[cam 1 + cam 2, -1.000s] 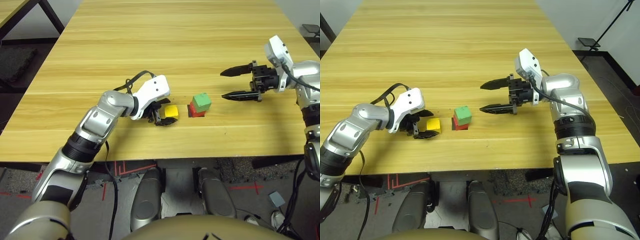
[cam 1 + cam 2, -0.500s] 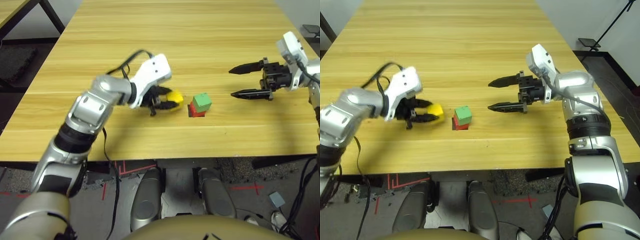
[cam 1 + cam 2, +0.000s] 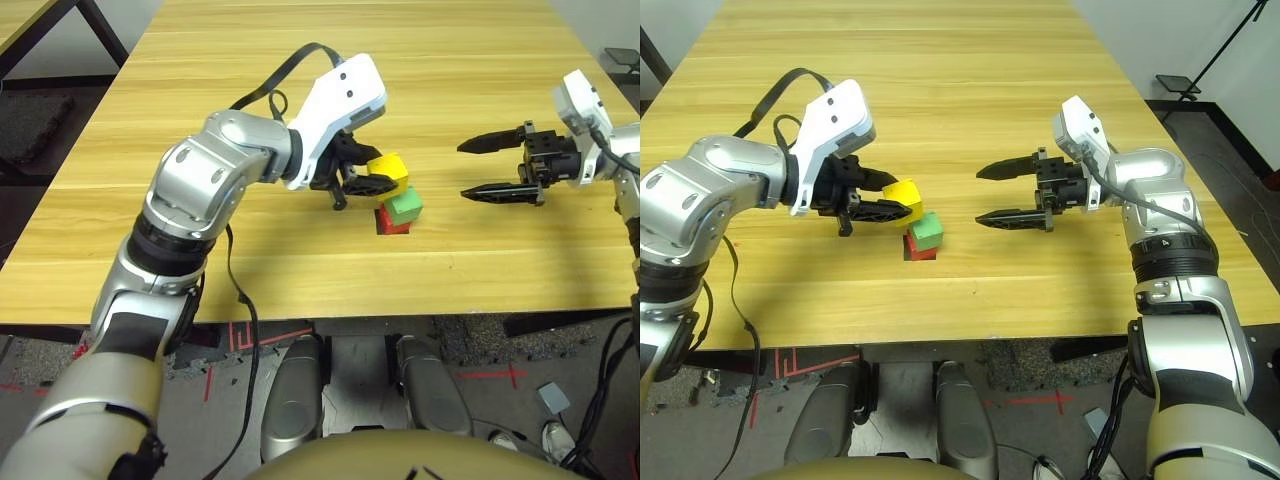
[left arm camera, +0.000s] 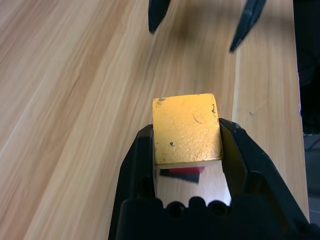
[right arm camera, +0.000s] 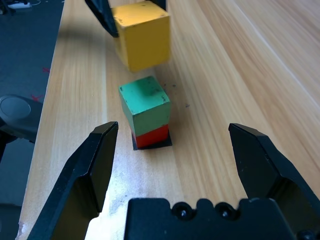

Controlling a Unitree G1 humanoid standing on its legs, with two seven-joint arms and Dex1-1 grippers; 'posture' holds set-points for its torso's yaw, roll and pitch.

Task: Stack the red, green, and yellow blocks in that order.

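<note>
Red matte cube (image 3: pixel 392 221) on the wooden table (image 3: pixel 300 80) carries the green cube (image 3: pixel 404 205), and the yellow cube (image 3: pixel 388 171), clamped in the left gripper (image 3: pixel 372 180), hangs seemingly just behind-left of the stack, while the right gripper (image 3: pixel 500 168) gapes wide, well apart.

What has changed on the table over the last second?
The left claw took hold of the yellow block, lifted it off the table and carried it toward the stack. The right claw drew back a little, open. The green block stayed on the red block.
</note>
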